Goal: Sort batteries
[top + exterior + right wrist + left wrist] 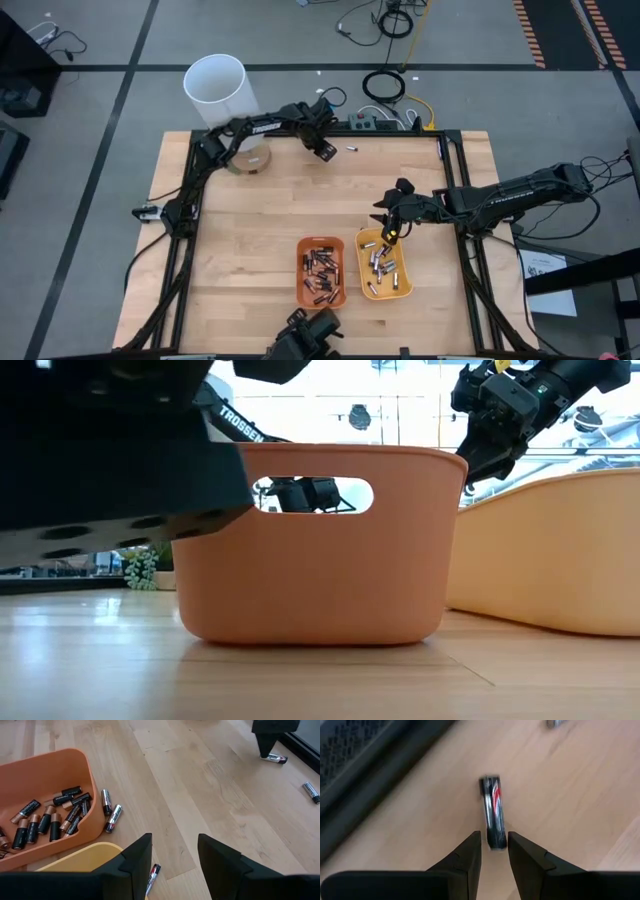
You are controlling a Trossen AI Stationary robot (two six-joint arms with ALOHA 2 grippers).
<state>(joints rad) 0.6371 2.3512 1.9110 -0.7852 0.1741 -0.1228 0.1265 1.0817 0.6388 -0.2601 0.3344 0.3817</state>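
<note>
A silvery battery with a red mark (492, 807) lies on the wood near the table's far edge. My left gripper (494, 845) is open and points down over it (326, 150), one fingertip on each side of the battery's near end. A second loose battery (351, 149) lies just to its right. My right gripper (175, 855) hangs open with nothing between its fingers, above the far end of the yellow tray (385, 262). That tray holds silvery batteries. The orange tray (321, 272) holds dark batteries with coppery ends (50, 817). My left gripper comes from above, slanting, with its fingers along the battery. The battery's near end (496, 840) sits in the gap between the fingertips while the battery lies flat on the table. I cannot tell whether the fingers touch it.
Two silvery batteries (110, 810) lie on the table beside the orange tray's wall. A tall white tube (215, 90) stands beyond the far left corner, and a roll (248, 158) lies under the left arm. Bare wood spans the table's middle and left.
</note>
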